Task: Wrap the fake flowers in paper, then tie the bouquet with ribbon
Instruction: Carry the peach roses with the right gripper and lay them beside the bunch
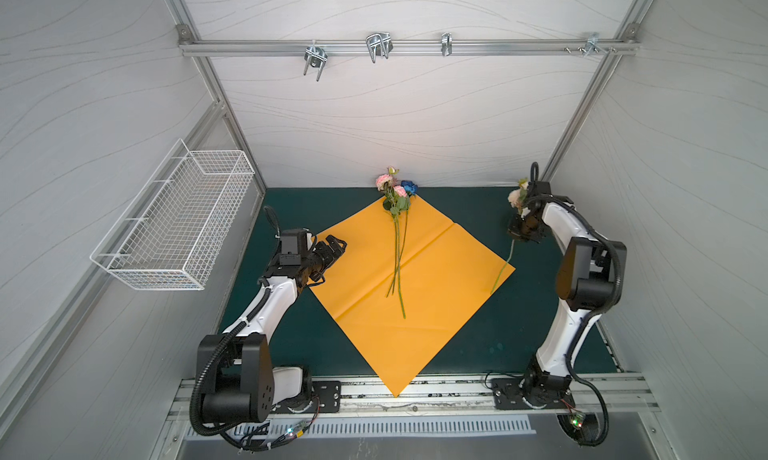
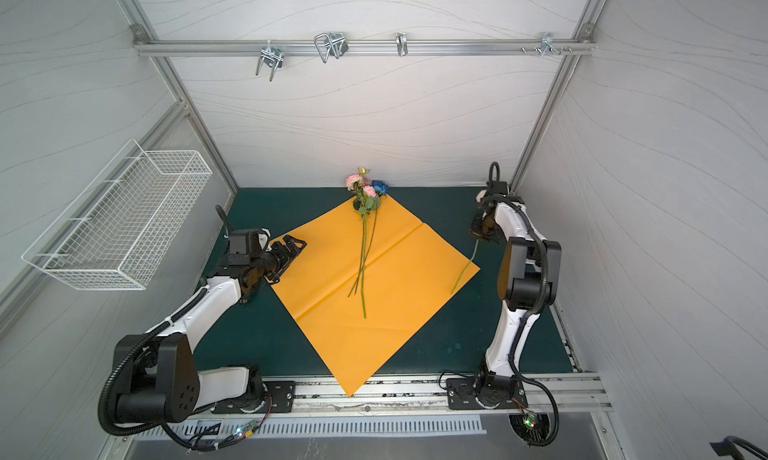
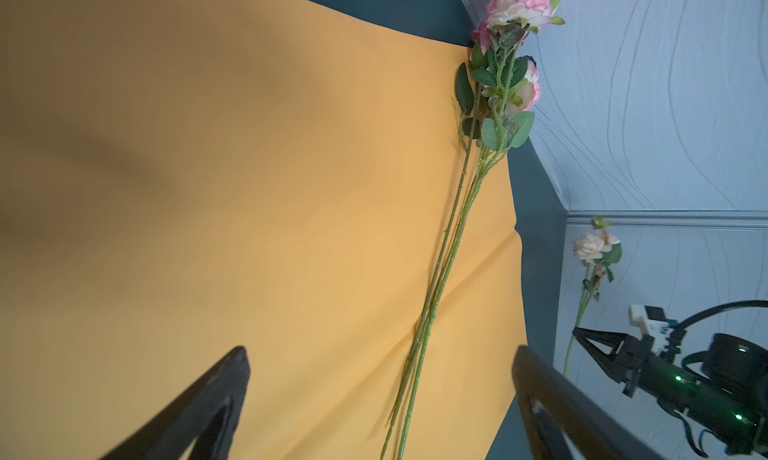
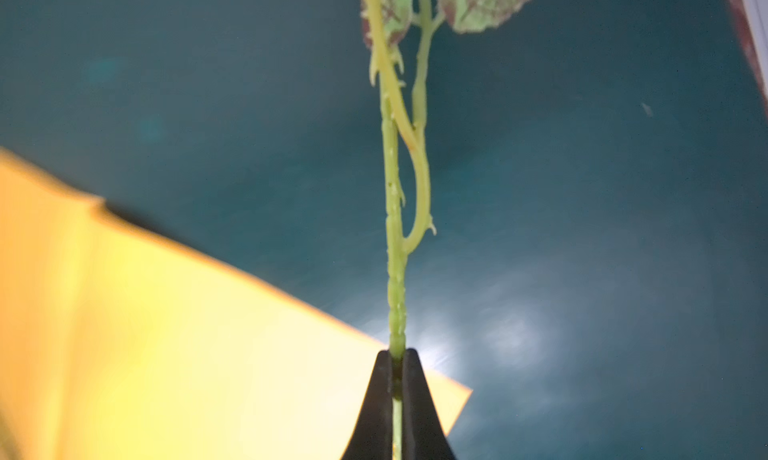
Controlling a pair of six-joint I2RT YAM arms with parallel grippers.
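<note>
One peach flower (image 1: pixel 516 196) is being pinched high on its branching stem by the right gripper (image 4: pixel 397 356), whose jaws are pressing tight on it. Its tail is dangling by the right corner of the orange paper sheet (image 1: pixel 436 279). Since the grip is catching such a thin, slick stem, the flower is at risk of twisting or slipping during a carry. The hanging tail is also likely to drag across the light paper and shift it. Meanwhile the left gripper (image 1: pixel 337 245) is hovering spread wide, holding nothing, over the sheet's left corner. The other bouquet flowers (image 1: pixel 398 204), pink and blue, are lying along the sheet's middle, with their blossoms at the far corner by the wall. A careless landing is liable to scatter their crossing stems. On the left wall, the wire basket (image 1: pixel 178 229) is showing nothing inside.
</note>
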